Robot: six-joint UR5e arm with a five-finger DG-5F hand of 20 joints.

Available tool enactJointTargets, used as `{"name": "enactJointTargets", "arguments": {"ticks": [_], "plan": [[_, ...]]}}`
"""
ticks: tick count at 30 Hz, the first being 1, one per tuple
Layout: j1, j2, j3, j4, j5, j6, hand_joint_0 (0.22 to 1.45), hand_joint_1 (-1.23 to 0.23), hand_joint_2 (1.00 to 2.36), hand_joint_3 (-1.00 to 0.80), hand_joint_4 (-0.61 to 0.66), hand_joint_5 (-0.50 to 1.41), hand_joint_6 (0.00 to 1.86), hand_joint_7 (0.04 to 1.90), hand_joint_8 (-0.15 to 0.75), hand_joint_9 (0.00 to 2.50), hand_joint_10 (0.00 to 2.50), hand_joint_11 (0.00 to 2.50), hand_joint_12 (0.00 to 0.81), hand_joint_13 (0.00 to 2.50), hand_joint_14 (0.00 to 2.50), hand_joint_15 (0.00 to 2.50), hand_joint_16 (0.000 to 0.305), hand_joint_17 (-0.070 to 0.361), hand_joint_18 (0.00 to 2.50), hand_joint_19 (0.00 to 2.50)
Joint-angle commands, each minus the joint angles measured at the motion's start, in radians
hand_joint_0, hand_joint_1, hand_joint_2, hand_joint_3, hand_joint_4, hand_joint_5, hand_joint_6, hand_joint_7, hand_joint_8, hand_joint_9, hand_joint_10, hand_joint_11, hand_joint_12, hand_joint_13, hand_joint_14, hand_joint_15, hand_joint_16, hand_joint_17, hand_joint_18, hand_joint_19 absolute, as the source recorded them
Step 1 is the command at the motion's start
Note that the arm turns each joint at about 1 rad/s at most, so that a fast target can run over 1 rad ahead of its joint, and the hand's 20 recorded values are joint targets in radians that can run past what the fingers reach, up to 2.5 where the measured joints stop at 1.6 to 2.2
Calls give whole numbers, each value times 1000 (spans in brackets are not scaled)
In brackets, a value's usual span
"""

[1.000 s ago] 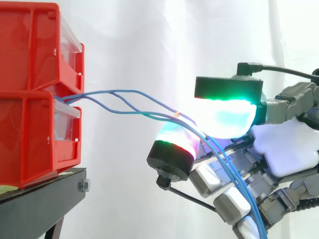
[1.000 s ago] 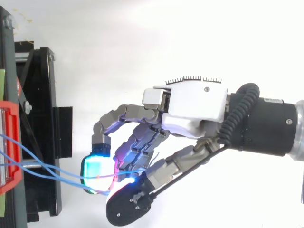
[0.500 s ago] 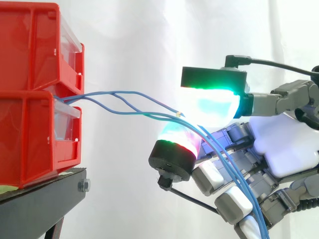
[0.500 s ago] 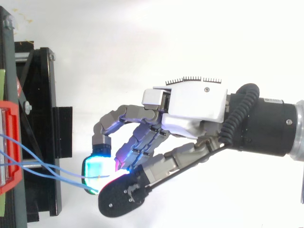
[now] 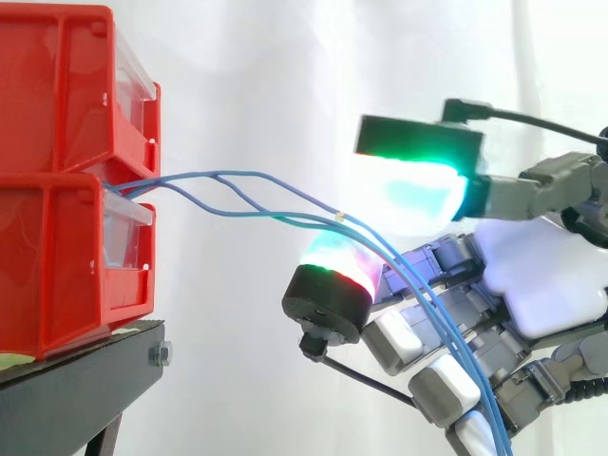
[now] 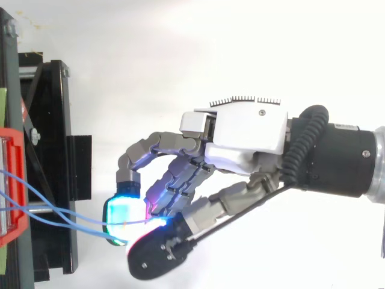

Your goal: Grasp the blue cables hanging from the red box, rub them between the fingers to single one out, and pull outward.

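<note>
Two red bins are stacked at the left, an upper bin on a lower bin, both on one black stand before a white curtain. Each bin has a clear front panel; what lies inside cannot be made out.

Thin blue cables come out at the open top of the lower bin's front, just under the upper bin. At least two strands show, perhaps three (they cross each other partway, so an exact count is not possible). They arch rightward through open air, well clear of the stand, to the one robot hand. One strand carries a small orange mark just where the cables meet the hand.

The hand comes in from the right with its fingers curled round the cables. The strands pass between an upper fingertip pad, glowing green and cyan, and a lower pad, glowing cyan and red. In the side view the two pads stand narrowly apart, with the cables in the gap. Past the pads the cables run down and to the right across the hand's other curled fingers.

From above, the hand lies to the right of the stand, apart from it, with its glowing pads nearest the bins and the cables spanning the gap.
</note>
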Motion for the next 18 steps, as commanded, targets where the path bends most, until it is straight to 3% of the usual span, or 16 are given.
{"name": "enactJointTargets", "arguments": {"ticks": [1, 11, 15, 18], "plan": [[0, 0, 0, 0, 0, 0, 533, -675, 1000, -500, 121, -141, 822, 1118, 289, 954, 15, 657, 433, 989, 21, 760, 57, 128, 832, 702], [0, 0, 0, 0, 0, 0, 495, -645, 1000, -500, 120, -124, 771, 1141, 297, 978, 18, 649, 449, 996, 18, 767, 61, 136, 827, 730], [-2, 0, 0, 0, 0, 0, 539, -678, 1000, -500, 107, -125, 772, 1156, 288, 970, 19, 653, 436, 981, 22, 774, 57, 129, 800, 739], [-2, 0, 0, 0, 0, 0, 584, -690, 1009, -399, 80, -125, 783, 1191, 277, 984, 18, 651, 425, 979, 22, 773, 55, 124, 787, 750]]}}
